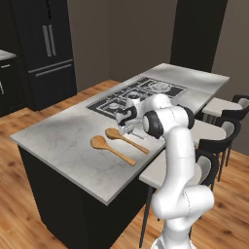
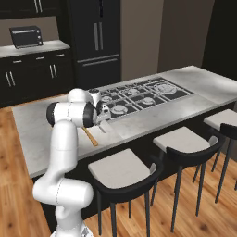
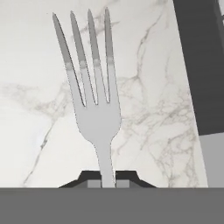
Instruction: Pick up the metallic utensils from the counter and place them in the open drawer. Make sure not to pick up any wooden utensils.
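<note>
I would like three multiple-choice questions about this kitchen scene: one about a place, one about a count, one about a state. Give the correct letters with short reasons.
1. Where do the two light-brown wooden spoons lie?
A. on the pale grey marbled counter
B. on the white stool seats
C. on the black gas cooktop

2. How many tines has the thin silver-grey fork?
A. two
B. three
C. four

3. What is the state of the gripper?
A. open above the spoons
B. shut on the fork's handle
C. shut on a spoon

Answers:
1. A: in the left base view both spoons rest on the marbled slab, in front of the cooktop.
2. C: the hand view shows four tines.
3. B: in the hand view the handle runs down between the dark fingers.
</note>
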Tool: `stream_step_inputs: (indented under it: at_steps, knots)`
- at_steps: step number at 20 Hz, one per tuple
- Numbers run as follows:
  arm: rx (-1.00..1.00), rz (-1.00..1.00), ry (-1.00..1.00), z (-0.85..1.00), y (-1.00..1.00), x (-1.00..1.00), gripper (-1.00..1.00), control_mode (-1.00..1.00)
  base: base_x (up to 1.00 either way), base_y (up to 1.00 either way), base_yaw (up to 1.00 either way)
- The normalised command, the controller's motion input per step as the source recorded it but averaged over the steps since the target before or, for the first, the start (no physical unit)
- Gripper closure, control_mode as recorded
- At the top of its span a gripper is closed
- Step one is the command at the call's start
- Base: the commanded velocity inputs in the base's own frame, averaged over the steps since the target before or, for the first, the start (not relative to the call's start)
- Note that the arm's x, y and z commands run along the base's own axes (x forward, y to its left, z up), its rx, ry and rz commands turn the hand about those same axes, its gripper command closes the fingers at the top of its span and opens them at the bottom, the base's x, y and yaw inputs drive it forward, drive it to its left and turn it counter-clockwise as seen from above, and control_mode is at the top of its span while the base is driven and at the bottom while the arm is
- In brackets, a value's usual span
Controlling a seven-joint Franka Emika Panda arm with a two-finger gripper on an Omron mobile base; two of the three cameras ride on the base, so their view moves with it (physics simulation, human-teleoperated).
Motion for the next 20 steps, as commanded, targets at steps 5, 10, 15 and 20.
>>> stream_step_inputs:
  at_steps: [5, 10, 15, 20]
  knots:
    - [0.03, 0.00, 0.08, -0.26, 0.00, -0.22, 1.00, -1.00, 0.00, 0.00, 0.00]
    - [0.02, 0.00, 0.00, 0.07, 0.00, -0.25, 1.00, -1.00, 0.00, 0.00, 0.00]
    - [0.00, 0.00, 0.00, 0.65, 0.01, -0.07, 1.00, -1.00, 0.00, 0.00, 0.00]
    - [0.00, 0.00, -0.01, 0.97, 0.00, -0.25, 1.00, -1.00, 0.00, 0.00, 0.00]
